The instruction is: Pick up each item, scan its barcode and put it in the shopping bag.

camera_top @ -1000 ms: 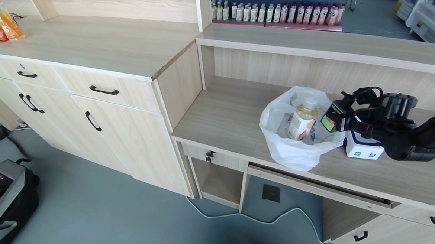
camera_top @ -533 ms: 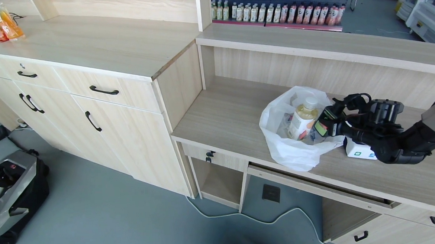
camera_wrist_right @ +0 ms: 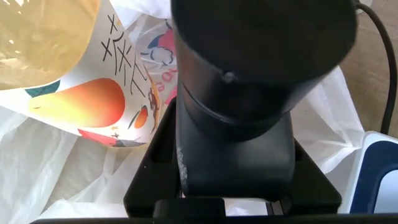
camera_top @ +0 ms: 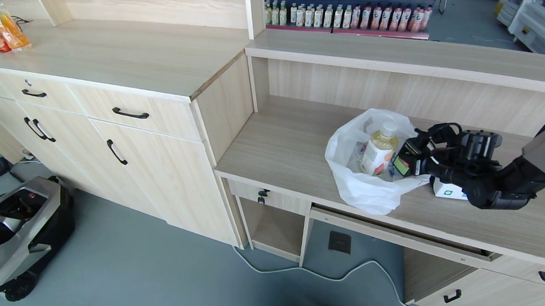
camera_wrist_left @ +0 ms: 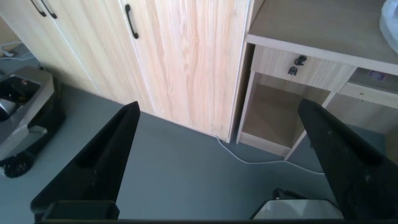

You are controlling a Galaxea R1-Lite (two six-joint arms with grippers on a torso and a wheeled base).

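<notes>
A white shopping bag (camera_top: pixel 363 192) stands open on the low counter (camera_top: pixel 290 142), with a yellowish drink bottle (camera_top: pixel 379 152) upright inside. My right gripper (camera_top: pixel 410 157) is at the bag's right rim, shut on a dark item with a green and red label (camera_top: pixel 401 163). The right wrist view has that dark item (camera_wrist_right: pixel 249 93) up close, beside the bottle's fruit label (camera_wrist_right: pixel 74 93) and the bag's plastic (camera_wrist_right: pixel 37 174). A white and blue scanner box (camera_top: pixel 448 190) sits just right of the bag. My left gripper (camera_wrist_left: pixel 214 155) hangs open over the floor, holding nothing.
Cabinets with black handles (camera_top: pixel 129 115) stand to the left, with orange drink bottles (camera_top: pixel 7 27) on their top at the far corner. A grey wheeled machine (camera_top: pixel 20 231) is on the floor at the left. A raised ledge (camera_top: pixel 388 53) runs behind the low counter.
My right gripper has moved left and down with the dark item, to the bag's rim. The grey wheeled machine on the floor has rolled right.
</notes>
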